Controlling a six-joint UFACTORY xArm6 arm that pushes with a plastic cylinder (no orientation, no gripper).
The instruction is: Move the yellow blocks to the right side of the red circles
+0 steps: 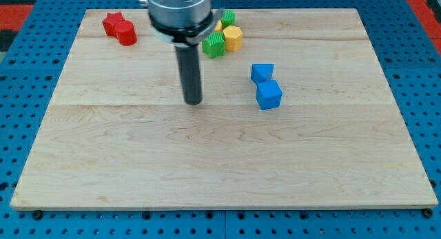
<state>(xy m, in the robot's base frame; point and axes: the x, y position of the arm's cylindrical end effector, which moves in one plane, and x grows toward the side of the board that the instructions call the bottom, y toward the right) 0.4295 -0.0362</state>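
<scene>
A yellow hexagonal block [233, 38] sits near the view's top centre, touching a green block [214, 45] on its left. A second yellow block [217, 25] is mostly hidden behind the arm, next to another green block [228, 18]. A red round block [127, 34] lies at the view's top left, touching a red star block [113, 23]. My tip [193, 102] rests on the board below the yellow and green cluster, apart from every block, and well to the right of the red blocks.
Two blue blocks lie right of my tip: a blue cube [269, 95] and a blue angular block [262, 72] touching it above. The wooden board [220, 170] sits on a blue pegboard surface. The arm's body hides part of the board's top edge.
</scene>
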